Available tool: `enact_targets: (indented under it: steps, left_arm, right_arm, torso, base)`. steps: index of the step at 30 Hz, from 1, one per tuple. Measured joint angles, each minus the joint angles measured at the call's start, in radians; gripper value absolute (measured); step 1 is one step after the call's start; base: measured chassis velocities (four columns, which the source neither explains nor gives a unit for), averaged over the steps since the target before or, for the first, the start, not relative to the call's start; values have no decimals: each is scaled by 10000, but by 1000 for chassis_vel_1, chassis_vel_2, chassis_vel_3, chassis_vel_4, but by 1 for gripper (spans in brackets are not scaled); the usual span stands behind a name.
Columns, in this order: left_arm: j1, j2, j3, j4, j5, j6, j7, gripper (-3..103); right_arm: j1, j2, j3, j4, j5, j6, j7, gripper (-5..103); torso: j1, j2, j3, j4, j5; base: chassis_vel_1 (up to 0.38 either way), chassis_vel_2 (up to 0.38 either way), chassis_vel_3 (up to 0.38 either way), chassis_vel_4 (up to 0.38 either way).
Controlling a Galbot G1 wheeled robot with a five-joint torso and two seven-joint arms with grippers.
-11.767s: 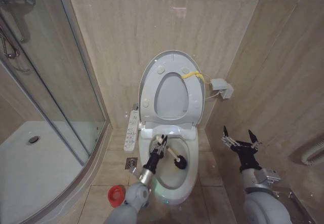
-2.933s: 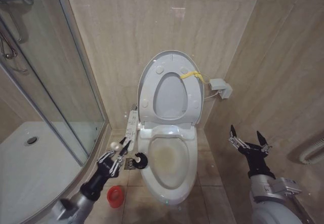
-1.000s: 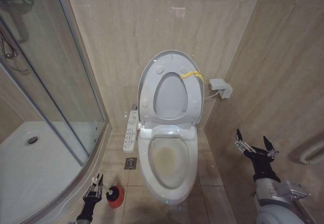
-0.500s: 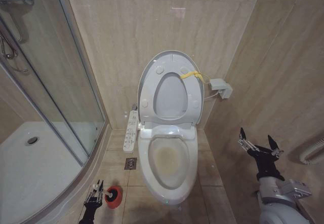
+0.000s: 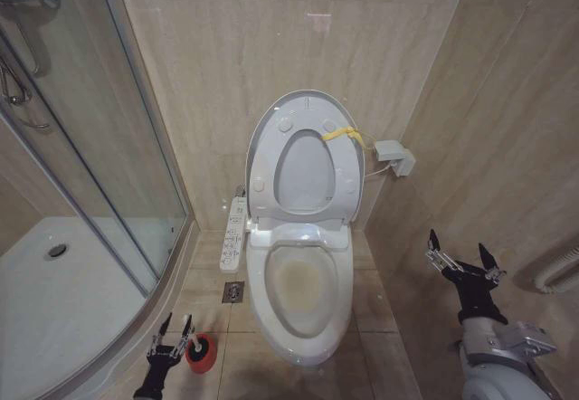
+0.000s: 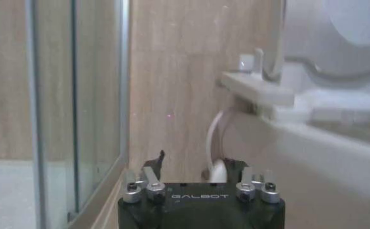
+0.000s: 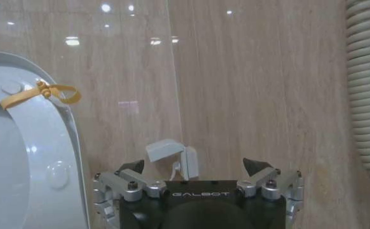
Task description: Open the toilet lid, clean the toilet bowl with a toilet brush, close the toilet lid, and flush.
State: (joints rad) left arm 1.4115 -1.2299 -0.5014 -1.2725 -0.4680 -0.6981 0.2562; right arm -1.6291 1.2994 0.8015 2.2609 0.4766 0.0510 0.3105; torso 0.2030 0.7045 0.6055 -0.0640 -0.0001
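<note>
The toilet lid (image 5: pixel 271 133) stands raised against the back wall with the ring seat up in front of it. A yellow tag (image 5: pixel 342 134) hangs at its rim. The toilet bowl (image 5: pixel 303 287) is uncovered and has brownish-yellow stains inside. A dark brush head (image 5: pixel 193 345) rests in the red holder cup (image 5: pixel 203 353) on the floor to the bowl's left. The toilet brush's white handle sticks up out of the cup. My left gripper (image 5: pixel 174 329) is open right beside the cup, the brush's handle still between its fingers. My right gripper (image 5: pixel 461 257) is open to the right of the bowl, near the side wall.
A glass shower screen (image 5: pixel 99 147) and white shower tray (image 5: pixel 54 291) take up the left. A bidet control panel (image 5: pixel 235 233) juts from the bowl's left side above a floor drain (image 5: pixel 233 291). A small wall box (image 5: pixel 395 156) and a ribbed hose (image 5: pixel 556 273) are on the right.
The left gripper's fingers have spread apart beside the red cup, with the brush head left in it. Earlier, the brush came out of the bowl. The right gripper has barely moved.
</note>
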Motion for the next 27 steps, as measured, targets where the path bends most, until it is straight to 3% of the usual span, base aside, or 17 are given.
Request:
enact_targets:
  steps: [2,3,5,6,7,8,9,10,11,14,22,27]
  left_arm:
    - [1059,-5,-360,-1868,-29,639,-554,70]
    - [1059,-5,-360,-1868,-29,639,-554,70]
    - [2364,-119,-863,-4012,16,1298,-1221,70]
    - [2804,-195,-1081,-4944,18,1435,-1438,70]
    - [2804,-195,-1081,-4944,18,1435,-1438,70]
    - [3288,-286,-1381,-5944,42,1638,-1661,70]
    - [3706,-353,-1574,-6725,123,1903,-1870,98]
    - [4194,-403,-1789,-7636,227,2355,-2128,98]
    - [4194,-403,-1789,-7636,227,2355,-2128,98]
    - [5455,-532,-2313,-9928,707,3531,-2720,98]
    - [6547,-710,-2680,-12321,1255,4700,-3259,100]
    - [6888,-849,-2653,-12485,1497,5047,-3315,100]
  right_arm:
    - [20,11,-12,-23,5,19,-25,100]
    - [20,11,-12,-23,5,19,-25,100]
    - [52,22,-44,-44,18,28,-44,100]
    - [87,31,-67,-44,22,30,-52,100]
    - [87,31,-67,-44,22,30,-52,100]
    - [111,38,-93,-44,26,30,-54,100]
    - [139,39,-110,-44,28,29,-54,100]
    - [174,38,-125,-42,33,23,-53,100]
    - [174,38,-125,-42,33,23,-53,100]
    - [269,8,-135,-35,82,1,-50,100]
    - [311,19,-44,-133,249,45,-83,100]
    - [313,5,11,-242,295,109,-150,100]
  torso:
    - [0,1,-1,-4,-1]
    - [0,1,-1,-4,-1]
    - [-1,0,0,10,0]
    - [-1,1,-2,4,0]
    - [-1,1,-2,4,0]
    - [-3,1,-3,-1,4]
    - [-3,1,-2,0,5]
    - [-2,1,-2,-2,3]
    - [-2,1,-2,-2,3]
    - [-2,1,-1,4,2]
    - [-1,1,-2,-3,6]
    - [-1,1,-1,1,2]
  base:
    - [0,0,0,0]
    - [0,0,0,0]
    - [0,0,0,0]
    - [0,0,0,0]
    - [0,0,0,0]
    - [0,0,0,0]
    - [0,0,0,0]
    - [0,0,0,0]
    - [0,0,0,0]
    - [0,0,0,0]
    - [0,0,0,0]
    - [0,0,0,0]
